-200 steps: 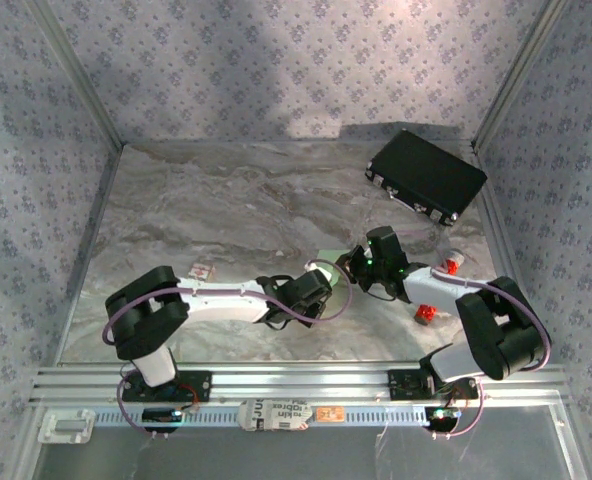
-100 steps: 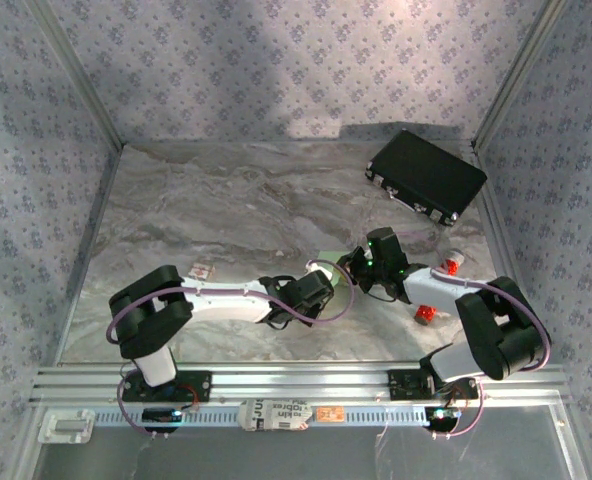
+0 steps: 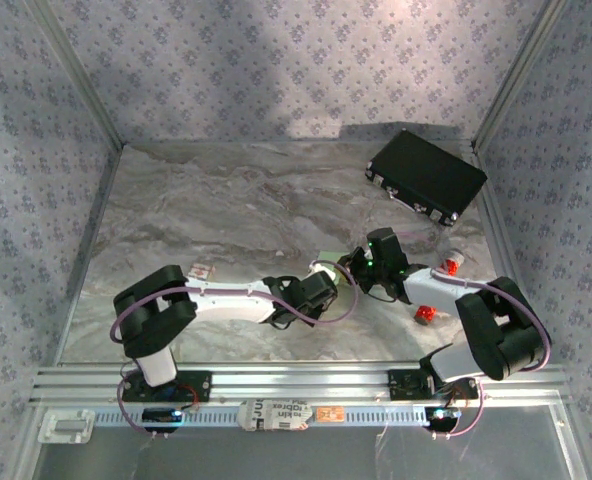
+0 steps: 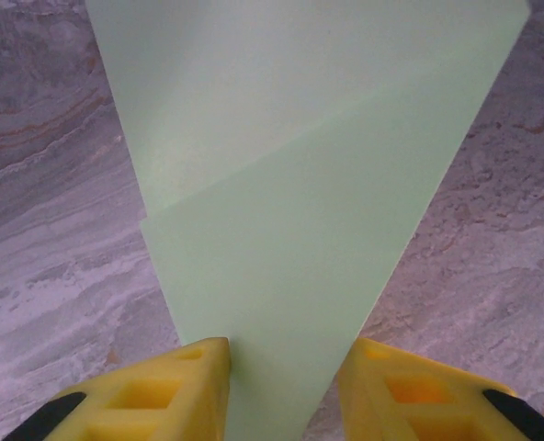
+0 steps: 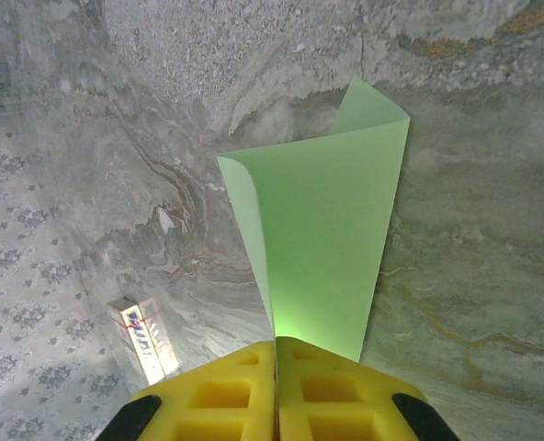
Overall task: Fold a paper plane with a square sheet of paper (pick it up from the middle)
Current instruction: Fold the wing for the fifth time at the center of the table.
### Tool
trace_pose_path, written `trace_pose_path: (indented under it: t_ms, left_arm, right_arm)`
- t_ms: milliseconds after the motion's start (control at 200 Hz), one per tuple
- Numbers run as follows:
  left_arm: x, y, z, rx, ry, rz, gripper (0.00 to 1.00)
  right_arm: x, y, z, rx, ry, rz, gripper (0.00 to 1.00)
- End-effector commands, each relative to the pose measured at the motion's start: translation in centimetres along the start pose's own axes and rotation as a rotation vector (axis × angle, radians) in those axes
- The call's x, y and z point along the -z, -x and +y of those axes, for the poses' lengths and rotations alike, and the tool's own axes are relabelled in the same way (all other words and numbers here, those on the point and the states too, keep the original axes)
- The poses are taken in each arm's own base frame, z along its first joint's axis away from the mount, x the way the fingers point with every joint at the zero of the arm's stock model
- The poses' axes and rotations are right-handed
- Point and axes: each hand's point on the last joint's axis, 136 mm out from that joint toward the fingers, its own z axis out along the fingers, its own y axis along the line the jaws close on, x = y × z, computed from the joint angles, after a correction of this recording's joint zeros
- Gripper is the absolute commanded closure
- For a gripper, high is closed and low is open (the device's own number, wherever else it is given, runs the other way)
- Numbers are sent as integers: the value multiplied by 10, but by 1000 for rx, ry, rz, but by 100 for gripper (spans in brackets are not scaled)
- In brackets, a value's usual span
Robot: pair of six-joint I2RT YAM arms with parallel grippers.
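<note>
Now my right tool (image 5: 277,356) is pinched closed on the sheet of paper (image 5: 323,239). Its two yellow fingers (image 5: 244,360) meet with no gap, and the pale green paper comes out from between them. From that pinch the sheet widens away from the tool. Its left side curls up and over, and its far corner is lifted off the grey marbled bench (image 5: 456,276).

My left tool (image 4: 281,367) stands open. Its yellow fingers (image 4: 191,363) are apart, and the narrow end of the same sheet runs down between them, with a slanting fold line crossing the paper further up. I cannot tell whether either finger touches it.

From above, the two tools sit just beside each other near the middle of the bench, with a sliver of the green sheet showing at their far side. A black case (image 3: 426,177) lies well apart in the far right corner. A small red and white cylinder (image 3: 454,262) stands to the right of my right tool, and a small flat box (image 3: 202,271) lies off to the left.
</note>
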Motion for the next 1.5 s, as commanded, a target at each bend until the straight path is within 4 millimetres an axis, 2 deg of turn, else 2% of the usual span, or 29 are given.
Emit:
trace_pose_path:
  t_ms: [0, 430, 650, 859, 1164, 1494]
  left_arm:
    - [-1, 1, 0, -43, 42, 7, 64]
    - [1, 2, 7, -84, 138, 0, 64]
    - [2, 3, 5, -92, 134, -7, 67]
    - [3, 2, 1, -94, 105, -16, 65]
    - [4, 1, 3, -96, 119, -16, 73]
    - [4, 2, 4, -99, 122, -21, 75]
  right_arm:
    - [3, 2, 1, -6, 6, -17, 91]
    - [3, 2, 2, -5, 7, -18, 91]
    - [3, 3, 1, -9, 7, -20, 91]
    - [4, 3, 2, -8, 10, -20, 91]
    - [4, 3, 2, -7, 9, -21, 91]
    - [5, 5, 2, -10, 9, -24, 91]
